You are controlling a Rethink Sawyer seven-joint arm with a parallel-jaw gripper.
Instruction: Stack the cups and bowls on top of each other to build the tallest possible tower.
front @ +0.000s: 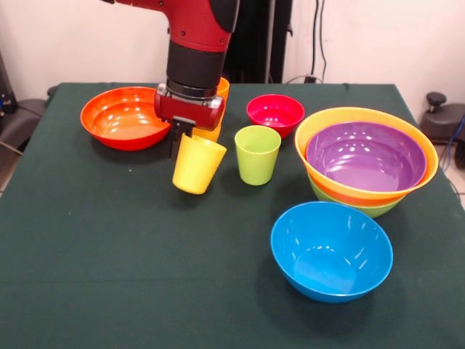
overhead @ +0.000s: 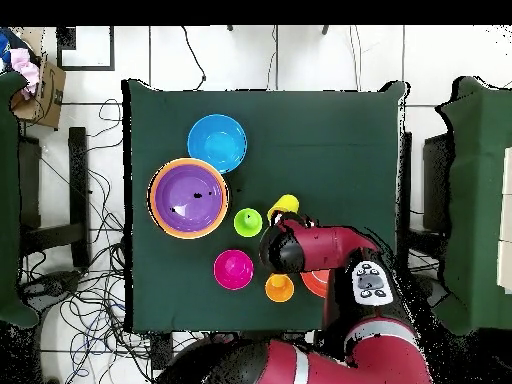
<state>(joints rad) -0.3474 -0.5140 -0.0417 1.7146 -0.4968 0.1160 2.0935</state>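
Note:
My gripper (front: 183, 142) is shut on the rim of the yellow cup (front: 197, 165), which hangs tilted at the table's surface; I cannot tell whether it touches the cloth. The cup also shows in the overhead view (overhead: 284, 207). The orange cup (front: 221, 90) stands just behind the gripper, mostly hidden. The lime green cup (front: 257, 154) stands upright right of the yellow one. The tower (front: 367, 156) is the purple bowl inside the large orange bowl (front: 349, 116), on the lime green bowl (front: 370, 210). The blue bowl (front: 331, 251), the magenta bowl (front: 275, 114) and the red-orange bowl (front: 125, 116) stand alone.
The table has a dark green cloth (front: 109, 254). In the overhead view my arm (overhead: 330, 250) covers most of the red-orange bowl. Chairs and cables surround the table.

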